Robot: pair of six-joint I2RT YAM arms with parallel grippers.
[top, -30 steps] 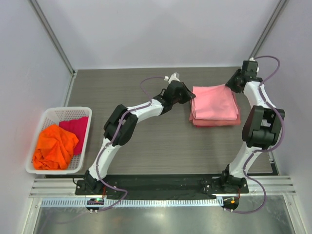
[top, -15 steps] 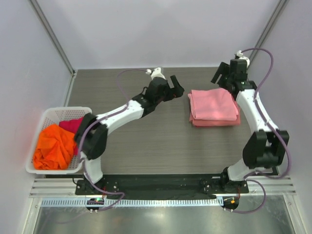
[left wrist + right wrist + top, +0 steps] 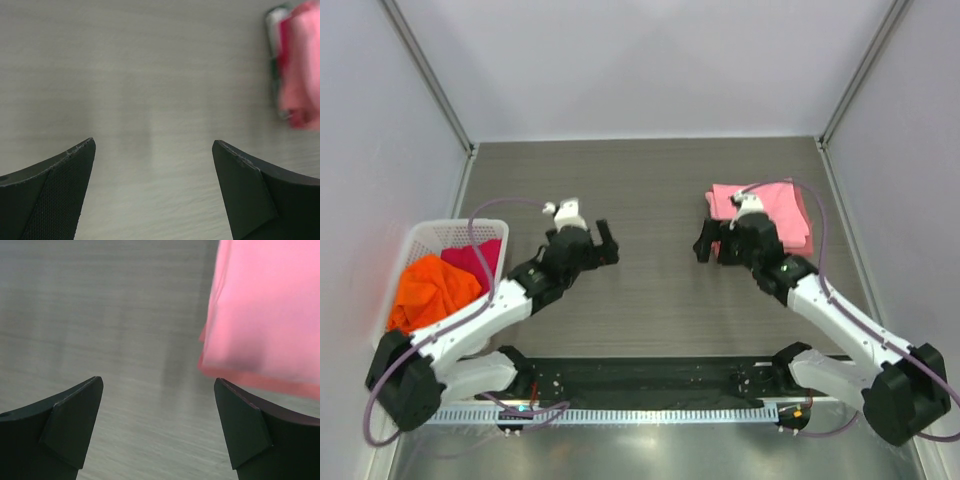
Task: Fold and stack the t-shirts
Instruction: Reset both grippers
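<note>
On the table's (image 3: 650,180) far right, the light pink t-shirt (image 3: 775,205) is lying folded on the salmon t-shirt (image 3: 760,250).
They are sitting squared there, probably to leave the middle free for folding. The right gripper (image 3: 712,245) is hovering beside their near-left corner, jaws wide and empty; the left gripper (image 3: 600,250) is hanging likewise over bare wood. The orange t-shirt (image 3: 425,290) and the magenta t-shirt (image 3: 480,258) are waiting crumpled in the basket (image 3: 420,235), left.

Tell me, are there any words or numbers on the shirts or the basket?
None can be read.
The folded pink t-shirts, the orange t-shirt and the magenta t-shirt are plain.
The white basket shows no label.
</note>
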